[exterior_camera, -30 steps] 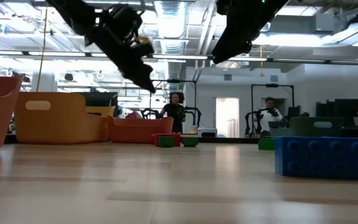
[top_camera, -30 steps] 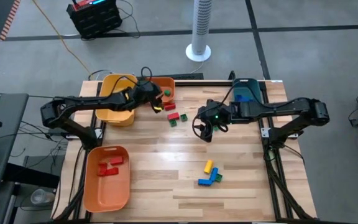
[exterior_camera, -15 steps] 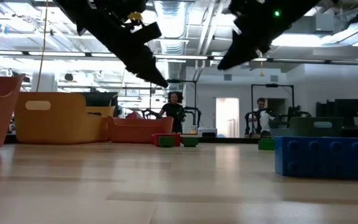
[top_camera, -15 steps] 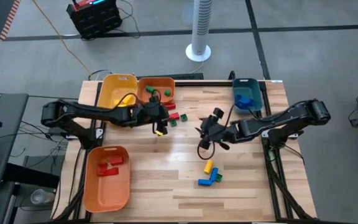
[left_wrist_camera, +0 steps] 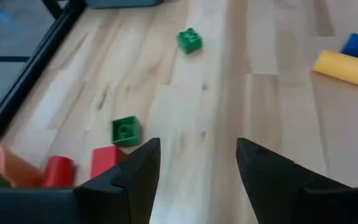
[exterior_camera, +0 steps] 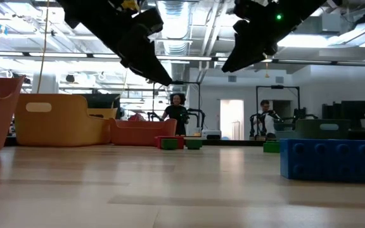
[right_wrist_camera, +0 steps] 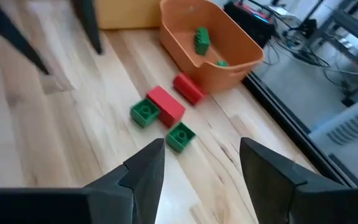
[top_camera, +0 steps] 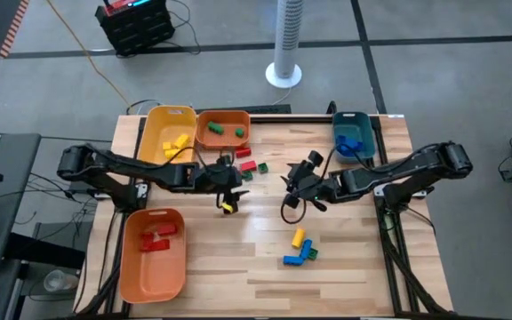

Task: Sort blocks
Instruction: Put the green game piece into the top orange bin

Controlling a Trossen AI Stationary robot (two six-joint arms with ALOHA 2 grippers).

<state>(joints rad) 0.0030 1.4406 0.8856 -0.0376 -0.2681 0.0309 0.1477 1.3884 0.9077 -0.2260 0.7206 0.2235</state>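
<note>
Left pincer (top_camera: 228, 201) agape, seemingly empty, above table (top_camera: 345, 276)

Seen level across the wooden counter (exterior_camera: 170, 183), two dark arms hang in from above: the left gripper (exterior_camera: 160, 77) points down toward the middle, and the right gripper (exterior_camera: 230, 63) sits high at the upper right. A large blue block (exterior_camera: 327, 159) stands close at the right. Far back sit green blocks (exterior_camera: 168, 144), a yellow bin (exterior_camera: 59, 120) and an orange bin (exterior_camera: 141, 132). Two people (exterior_camera: 177, 114) stand in the room beyond.
</note>
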